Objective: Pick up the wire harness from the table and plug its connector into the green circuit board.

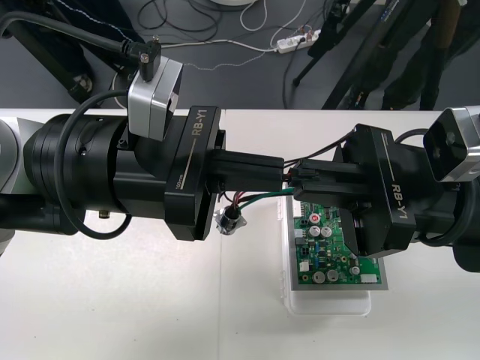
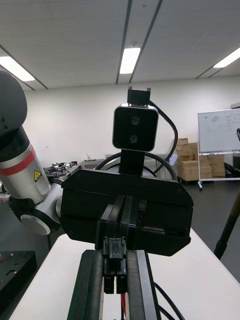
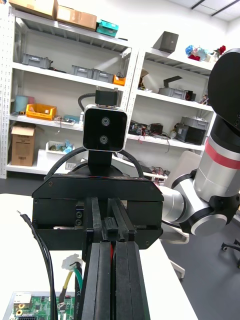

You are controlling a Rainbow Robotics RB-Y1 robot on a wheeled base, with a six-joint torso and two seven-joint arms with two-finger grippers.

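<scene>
Both grippers meet fingertip to fingertip just above the far edge of the green circuit board (image 1: pixel 330 247) on its white base (image 1: pixel 330 304). My right gripper (image 1: pixel 298 180) is shut on the harness's small black plug (image 2: pixel 115 265), which sits between its fingers (image 2: pixel 90 285). My left gripper (image 1: pixel 279 171) faces it, its fingers (image 3: pixel 100 280) shut with a thin red wire between them. Red, black and green wires (image 1: pixel 259 198) sag down to the left from the meeting point. They end at the round metal socket (image 1: pixel 229 220), which hangs below the left gripper, left of the board.
The table's far edge (image 1: pixel 300 111) lies just behind the arms, with dark floor and cables beyond. In the left wrist view a corner of the board (image 3: pixel 30 306) and loose wire ends (image 3: pixel 70 280) show beside my fingers. Bare table (image 1: pixel 112 300) spreads along the front.
</scene>
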